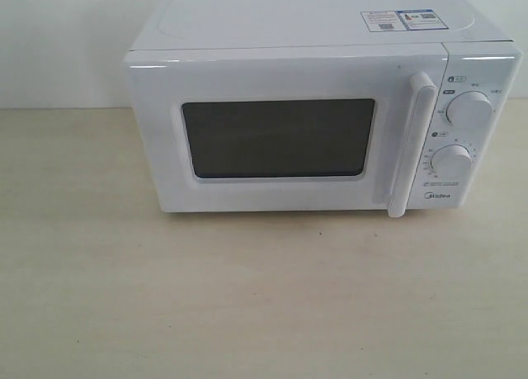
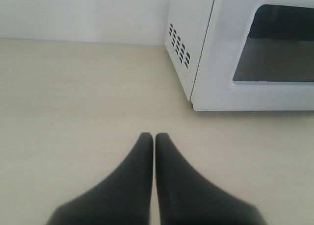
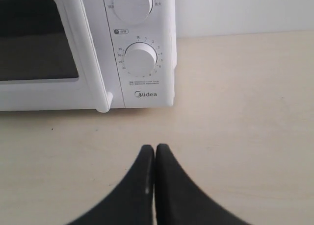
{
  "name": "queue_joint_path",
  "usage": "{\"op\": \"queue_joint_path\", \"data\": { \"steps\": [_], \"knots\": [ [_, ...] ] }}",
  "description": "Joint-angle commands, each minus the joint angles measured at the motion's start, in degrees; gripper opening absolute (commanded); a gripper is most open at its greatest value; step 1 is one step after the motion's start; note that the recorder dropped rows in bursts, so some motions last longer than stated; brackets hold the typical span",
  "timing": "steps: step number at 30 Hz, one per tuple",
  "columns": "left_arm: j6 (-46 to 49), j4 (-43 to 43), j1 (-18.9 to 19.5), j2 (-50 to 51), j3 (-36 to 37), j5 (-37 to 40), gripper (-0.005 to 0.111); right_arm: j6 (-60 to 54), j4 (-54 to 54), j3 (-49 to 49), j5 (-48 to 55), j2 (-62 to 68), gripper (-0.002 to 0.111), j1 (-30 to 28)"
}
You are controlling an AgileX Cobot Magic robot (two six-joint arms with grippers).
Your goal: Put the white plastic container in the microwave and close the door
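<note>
The microwave (image 1: 247, 32) stands on the bench (image 1: 247, 305), its door (image 1: 276, 196) shut; the white plastic container shows in no view, so it may sit behind the dark window (image 1: 276, 138). Left tool (image 2: 155, 136) and right tool (image 3: 155, 147) hover pinched closed, empty. Likely finished; otherwise the handle (image 1: 410, 144) needs pulling first.

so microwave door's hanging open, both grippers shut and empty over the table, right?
No: the door of the Midea microwave is closed flush, per the exterior view. The left gripper and right gripper are indeed shut and empty over the table.
</note>
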Motion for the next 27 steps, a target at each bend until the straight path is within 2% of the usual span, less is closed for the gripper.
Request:
{"op": "queue_joint_path", "data": {
  "steps": [1,27],
  "knots": [
    [0.2,0.1,0.2,-0.1,0.2,-0.4,0.004,-0.4,-0.4,0.0,-1.1,-0.3,0.0,-0.2],
    [0.2,0.1,0.2,-0.1,0.2,-0.6,0.004,-0.4,-0.4,0.0,-1.8,-0.3,0.0,-0.2]
  ]
}}
